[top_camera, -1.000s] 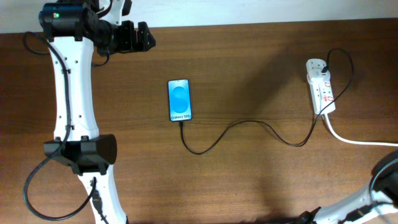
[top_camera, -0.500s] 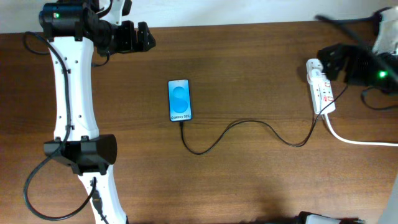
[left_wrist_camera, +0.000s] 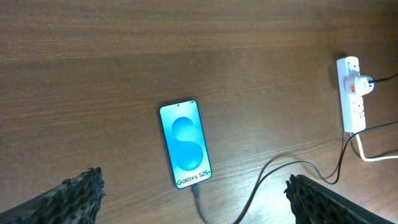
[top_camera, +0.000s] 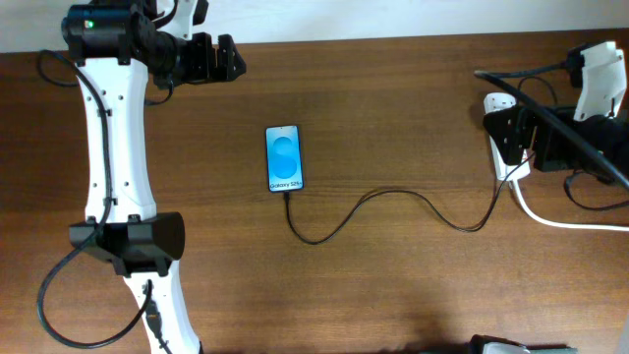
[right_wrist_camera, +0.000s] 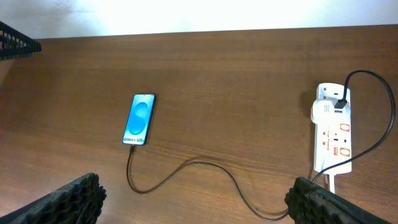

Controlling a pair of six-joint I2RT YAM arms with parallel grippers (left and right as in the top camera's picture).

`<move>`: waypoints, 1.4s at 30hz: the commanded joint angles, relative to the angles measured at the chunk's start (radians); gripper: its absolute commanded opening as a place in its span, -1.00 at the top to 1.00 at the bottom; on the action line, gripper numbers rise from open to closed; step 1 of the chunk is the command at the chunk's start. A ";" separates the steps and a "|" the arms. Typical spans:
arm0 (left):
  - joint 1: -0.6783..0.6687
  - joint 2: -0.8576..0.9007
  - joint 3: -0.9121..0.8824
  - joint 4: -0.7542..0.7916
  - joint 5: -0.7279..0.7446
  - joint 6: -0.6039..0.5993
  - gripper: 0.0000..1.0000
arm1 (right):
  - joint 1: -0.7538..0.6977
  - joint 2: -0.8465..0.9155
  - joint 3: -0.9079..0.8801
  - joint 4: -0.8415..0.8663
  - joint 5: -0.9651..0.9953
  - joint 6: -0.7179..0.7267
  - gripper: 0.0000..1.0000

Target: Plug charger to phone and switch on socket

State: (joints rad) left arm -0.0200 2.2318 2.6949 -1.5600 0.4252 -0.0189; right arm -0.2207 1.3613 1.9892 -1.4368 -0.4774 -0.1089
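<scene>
The phone point(top_camera: 284, 157) lies flat mid-table with its blue screen lit. It also shows in the left wrist view point(left_wrist_camera: 185, 143) and the right wrist view point(right_wrist_camera: 139, 119). The charger cable point(top_camera: 393, 195) runs from the phone's lower edge in a wavy line to the socket point(top_camera: 494, 102). Its plug tip point(left_wrist_camera: 195, 188) sits in the phone's bottom port. My right gripper point(top_camera: 499, 130) hovers above the socket, covering its middle, and its fingers are spread wide point(right_wrist_camera: 196, 199). My left gripper point(top_camera: 236, 57) is open and empty, high at the back left point(left_wrist_camera: 196, 199).
The socket's thick white cord point(top_camera: 565, 222) runs off the right edge. A black plug point(right_wrist_camera: 339, 102) sits in the socket's far end. My left arm's white links point(top_camera: 118, 147) stand along the table's left side. A pale wall borders the table's far edge.
My right arm has swung in from the lower right and now hangs over the socket, hiding part of it. The left arm, phone and cable have not moved.
</scene>
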 commanded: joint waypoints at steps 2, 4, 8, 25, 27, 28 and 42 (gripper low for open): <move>0.002 -0.013 0.009 0.002 -0.003 0.013 -0.98 | 0.006 0.017 0.008 0.022 -0.008 -0.007 -0.97; 0.002 -0.013 0.009 0.002 -0.004 0.013 -0.98 | 0.040 -0.001 0.006 0.073 0.021 -0.006 -0.97; 0.002 -0.013 0.009 0.002 -0.003 0.013 -0.98 | 0.152 -0.086 -0.073 0.231 0.205 0.072 -0.97; 0.002 -0.013 0.009 0.002 -0.003 0.013 -0.98 | 0.181 -1.018 -1.429 1.106 0.558 0.335 -0.97; 0.002 -0.013 0.009 0.002 -0.004 0.013 -0.98 | 0.182 -1.123 -1.535 1.129 0.557 0.327 -0.96; 0.002 -0.013 0.009 0.002 -0.004 0.013 -0.98 | 0.182 -1.189 -1.596 1.147 0.549 0.327 -0.97; 0.002 -0.013 0.009 0.002 -0.003 0.013 -0.98 | 0.240 -1.358 -1.984 1.423 0.458 0.316 -0.97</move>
State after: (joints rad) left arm -0.0200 2.2318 2.6949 -1.5597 0.4252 -0.0189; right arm 0.0097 0.0147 0.0208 -0.0017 0.0025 0.2092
